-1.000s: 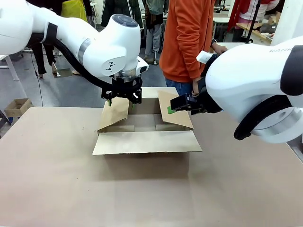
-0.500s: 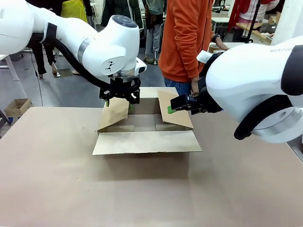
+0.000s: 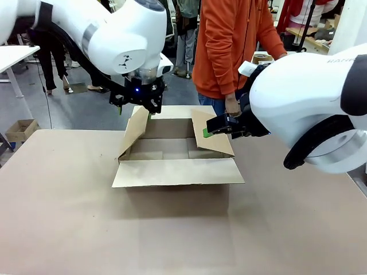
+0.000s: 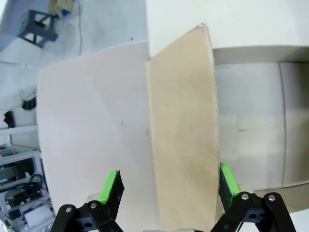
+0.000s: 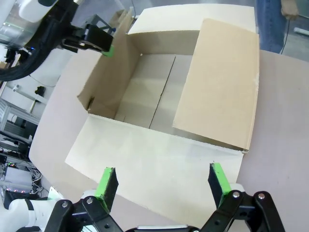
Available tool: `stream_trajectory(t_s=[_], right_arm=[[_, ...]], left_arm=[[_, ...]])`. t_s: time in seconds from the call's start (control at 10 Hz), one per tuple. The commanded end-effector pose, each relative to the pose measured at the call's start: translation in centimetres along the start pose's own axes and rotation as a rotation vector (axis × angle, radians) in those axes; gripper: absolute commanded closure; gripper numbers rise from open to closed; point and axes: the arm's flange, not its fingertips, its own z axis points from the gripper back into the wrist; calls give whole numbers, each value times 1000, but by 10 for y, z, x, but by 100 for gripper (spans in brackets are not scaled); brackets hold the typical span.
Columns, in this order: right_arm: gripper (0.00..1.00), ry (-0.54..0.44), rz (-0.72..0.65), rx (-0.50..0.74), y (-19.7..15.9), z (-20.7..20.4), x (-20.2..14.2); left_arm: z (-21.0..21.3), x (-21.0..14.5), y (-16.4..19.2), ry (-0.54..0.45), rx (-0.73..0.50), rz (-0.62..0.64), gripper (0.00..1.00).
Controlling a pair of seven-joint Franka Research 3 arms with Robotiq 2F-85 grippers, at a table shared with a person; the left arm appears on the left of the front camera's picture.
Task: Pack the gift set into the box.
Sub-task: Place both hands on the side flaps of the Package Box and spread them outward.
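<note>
Box (image 3: 166,150) sits open in the middle of the worktop (image 3: 69,217), its near flap (image 3: 178,172) lying flat. Left claw (image 3: 135,110) hangs over the top of the left flap (image 3: 135,130) with its fingers wide apart, one on each side of it. Right claw (image 3: 211,129) is by the right flap (image 3: 215,144), fingers apart too.

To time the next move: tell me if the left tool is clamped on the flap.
No, the left tool stands open, with the flap between its fingers.
</note>
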Motion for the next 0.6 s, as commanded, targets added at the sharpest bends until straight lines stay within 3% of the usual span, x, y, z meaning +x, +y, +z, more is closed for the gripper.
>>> stream_trajectory(t_s=[0.0, 0.3, 0.5], right_arm=[[0, 4, -8, -3, -2, 6, -2], [0, 4, -8, -3, -2, 6, -2], [0, 4, -8, -3, -2, 6, -2]], left_arm=[[-4, -9, 24, -13, 53, 64, 0], [-11, -15, 61, 10, -10, 135, 0], [-21, -27, 94, 11, -119, 196, 0]])
